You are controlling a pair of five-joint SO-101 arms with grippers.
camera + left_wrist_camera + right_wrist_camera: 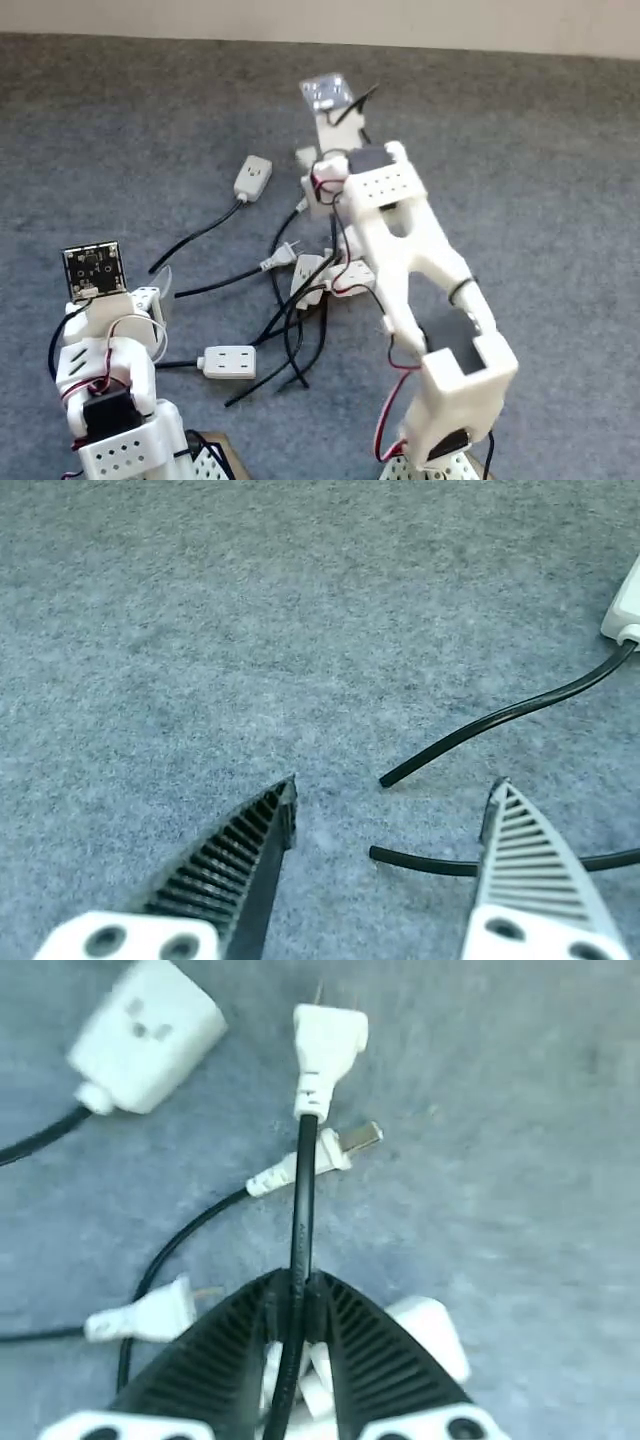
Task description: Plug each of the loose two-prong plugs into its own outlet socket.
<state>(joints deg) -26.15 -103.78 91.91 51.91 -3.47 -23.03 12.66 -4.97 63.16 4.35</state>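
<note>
Risk review runs from the near edge of the table (pixel 560 150) outward. At the near left corner we find the left gripper (pixel 393 785), jaws spread over bare surface and gripping nothing. Two black cable ends (pixel 385 778) lie just beside it. We judge that it braces no socket, so any socket pushed on may slide.

Toward the middle, the right gripper (pixel 300 1278) has its jaws pressed onto a black cord (pixel 303 1190), not onto the plug body. The held plug (pixel 330 1032) stands beyond the fingertips, near a single outlet socket (pixel 148 1032). We expect the plug to twist or the cord to slip, so the prongs miss the slots.

A second plug (pixel 318 1155) and a third plug (pixel 140 1315) lie among crossed cords that may snag and drag.

We read no brand, label or writing; the socket face shows slots only.
</note>
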